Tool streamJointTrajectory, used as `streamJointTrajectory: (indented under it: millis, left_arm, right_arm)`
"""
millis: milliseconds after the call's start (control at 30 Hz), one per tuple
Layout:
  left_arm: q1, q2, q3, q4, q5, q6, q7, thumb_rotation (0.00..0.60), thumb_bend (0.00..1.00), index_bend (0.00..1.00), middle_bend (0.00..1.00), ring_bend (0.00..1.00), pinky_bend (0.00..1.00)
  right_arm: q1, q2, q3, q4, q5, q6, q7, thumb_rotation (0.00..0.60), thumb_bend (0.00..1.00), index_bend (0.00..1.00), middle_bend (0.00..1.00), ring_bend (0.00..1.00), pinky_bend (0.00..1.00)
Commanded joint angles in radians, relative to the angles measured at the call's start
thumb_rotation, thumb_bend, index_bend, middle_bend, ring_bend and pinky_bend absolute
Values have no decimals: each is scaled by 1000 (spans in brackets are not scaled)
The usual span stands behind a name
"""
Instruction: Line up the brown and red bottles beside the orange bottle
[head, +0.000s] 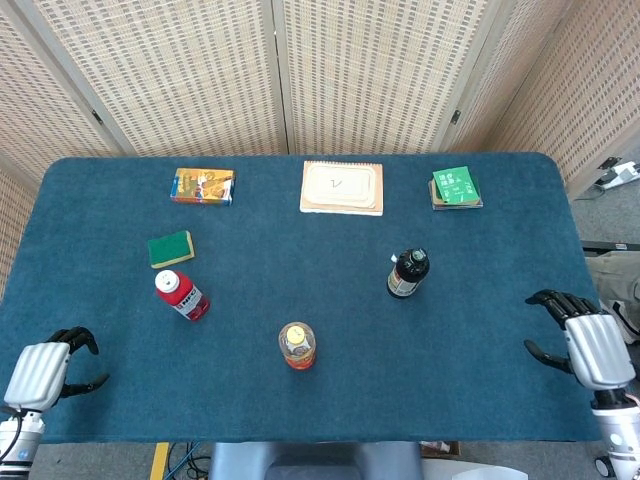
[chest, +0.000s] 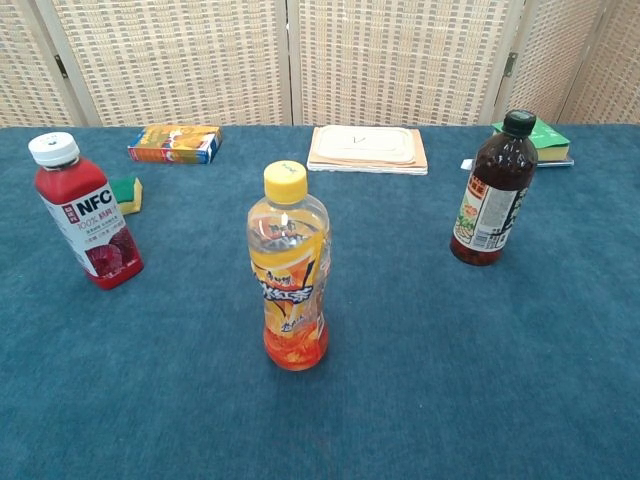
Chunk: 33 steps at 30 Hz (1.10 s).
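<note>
orange bottle (head: 297, 345) stands upright near the table's (head: 480, 300) front edge as the row's anchor, red bottle (head: 181, 294) and brown bottle (head: 408, 273) apart behind it, while left hand (head: 45, 368) waits and right hand (head: 580, 345) moves, both empty, fingers loosely spread, at the front corners.

Orange bottle (head: 297, 345) stands nearest; red bottle (head: 181, 294) behind-left, brown bottle (head: 408, 273) behind-right
</note>
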<state>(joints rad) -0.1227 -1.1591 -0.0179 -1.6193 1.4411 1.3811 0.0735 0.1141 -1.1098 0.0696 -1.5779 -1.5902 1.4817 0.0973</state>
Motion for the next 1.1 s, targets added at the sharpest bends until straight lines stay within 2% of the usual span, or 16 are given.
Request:
streamJointTrajectory:
  millis: [33, 267, 467, 600, 1100]
  left_arm:
    - [0, 5, -2, -4, -3, 0, -7, 600, 101, 527, 376, 338, 592]
    - [-1, 13, -7, -9, -15, -6, -16, 600, 100, 527, 376, 338, 592]
    - [0, 18, -6, -14, -16, -7, -18, 600, 101, 527, 376, 338, 592]
    - [0, 21, -5, -19, -18, -8, -19, 600, 101, 527, 376, 338, 592]
    - [-1, 29, -4, -29, -26, -16, -24, 600, 101, 527, 376, 339, 592]
  right_arm:
    - [65, -39, 33, 26, 27, -76, 37, 600, 134, 272, 253, 245, 331]
    - [149, -137, 82, 111, 78, -156, 131, 600, 109, 235, 214, 210, 307]
    - [192, -192, 104, 168, 112, -203, 243, 600, 82, 209, 191, 191, 300]
    - [226, -223, 113, 221, 129, -248, 313, 600, 67, 135, 169, 177, 288]
    - [332, -357, 133, 385, 186, -388, 459, 600, 63, 131, 164, 170, 280]
